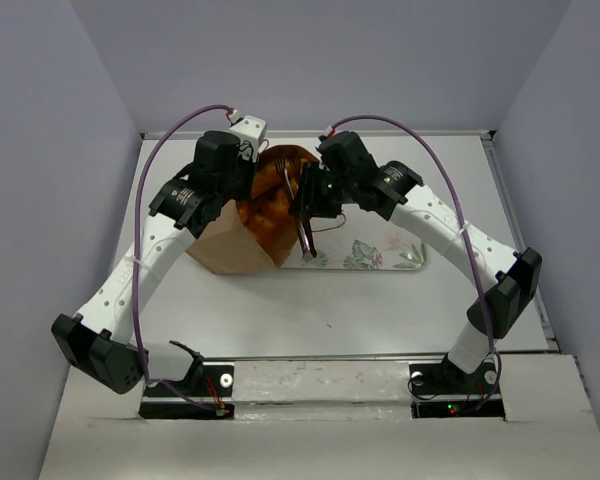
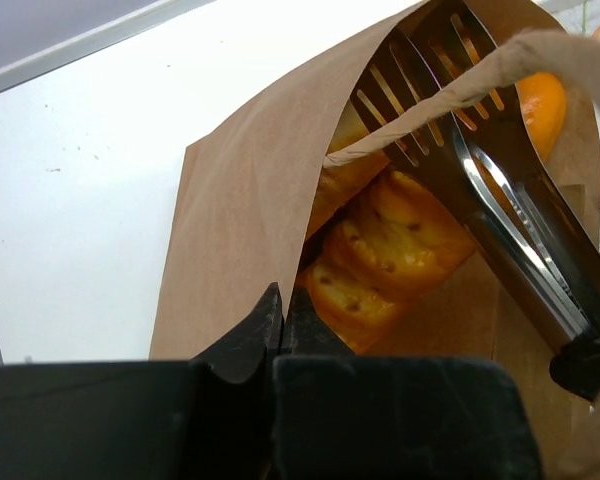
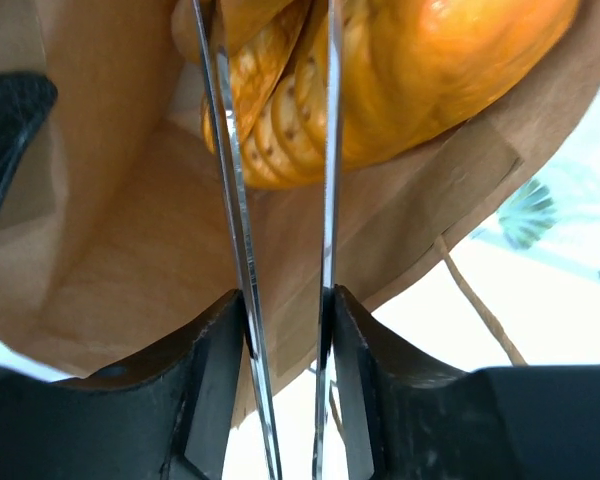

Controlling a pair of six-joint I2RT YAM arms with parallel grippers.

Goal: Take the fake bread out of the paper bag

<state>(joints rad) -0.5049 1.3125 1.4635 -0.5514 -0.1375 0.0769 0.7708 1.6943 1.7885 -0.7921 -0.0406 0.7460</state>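
Observation:
The brown paper bag [image 1: 225,248] stands on the table with its mouth facing up. Glossy golden-orange fake bread [image 1: 270,195] fills its inside, with scored loaves in the left wrist view [image 2: 400,240] and the right wrist view [image 3: 430,70]. My left gripper [image 2: 280,300] is shut on the bag's upper edge [image 2: 250,190] and holds the mouth open. My right gripper [image 3: 285,300] is part open around metal tongs [image 3: 235,200]. The slotted tong tips [image 2: 430,80] reach into the bag around the bread. In the top view both grippers, left [image 1: 245,168] and right [image 1: 315,195], meet over the bag's mouth.
A flat tray with a floral print [image 1: 385,255] lies right of the bag, and shows in the right wrist view [image 3: 525,210]. A twisted paper handle [image 2: 540,50] crosses over the tongs. White walls close the table's back and sides.

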